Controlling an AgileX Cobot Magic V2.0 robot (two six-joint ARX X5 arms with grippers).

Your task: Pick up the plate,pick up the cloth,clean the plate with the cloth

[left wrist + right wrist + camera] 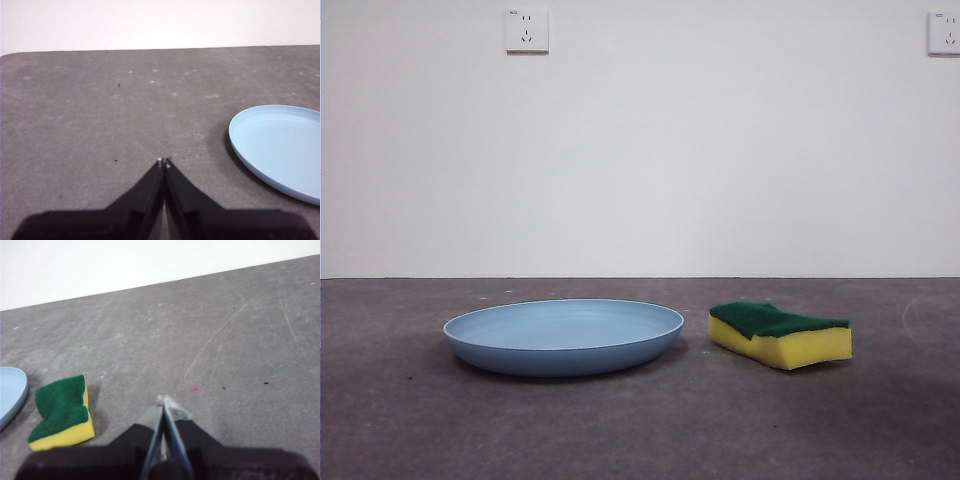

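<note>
Nothing lifted yet: the plate (563,335) sits flat on the table (640,430), the sponge (780,334) just beside it, green face up. Left pincer (164,161) hangs near the plate, jaws together; right pincer (164,400), also closed, near the sponge. Both pickups and the wiping remain.

Light-blue plate (563,335), yellow-and-green cloth (781,333)

Light-blue plate (563,335) flat on table; beside it, apart, yellow sponge (781,334), green face up.
</note>
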